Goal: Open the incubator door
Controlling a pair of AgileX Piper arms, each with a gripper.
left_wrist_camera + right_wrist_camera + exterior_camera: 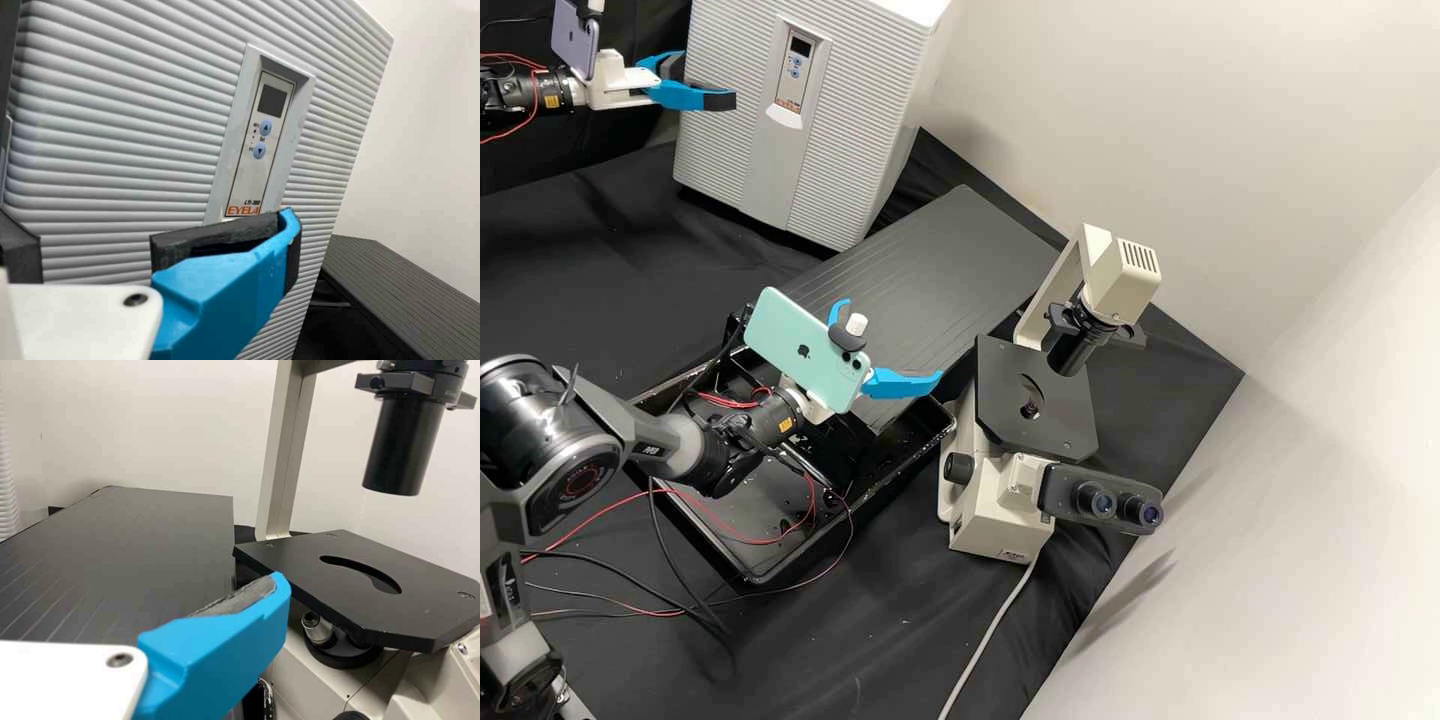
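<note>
The left gripper point(702, 84) is in the upper left of the high view. Its two blue fingers point(692, 96) stand spread, overlapping the left edge of the incubator point(798, 150). Contact with the incubator cannot be determined. A purple phone point(575, 38) is mounted above the wrist of this arm.

The incubator stands upright at the upper left to upper centre of the high view. Its ribbed door point(735, 130) is closed, with a control panel point(798, 65) set in the upper part. In the left wrist view, one blue finger lies in front of the ribbed surface, near the lower end of the panel.

The right gripper point(892, 342) is at the centre of the high view, its fingers also spread. A mint-green phone point(805, 345) is mounted at its wrist. This gripper is positioned above the black tray point(910, 460) and near the microscope point(1005, 500).

A grooved black board point(960, 260) extends between the incubator and the microscope. The microscope stands right of centre, its dark stage point(1035, 400) below the lamp housing point(1125, 280). A pale cable point(995, 625) runs from its base to the bottom edge. Black cloth point(590, 240) covers the bench.
</note>
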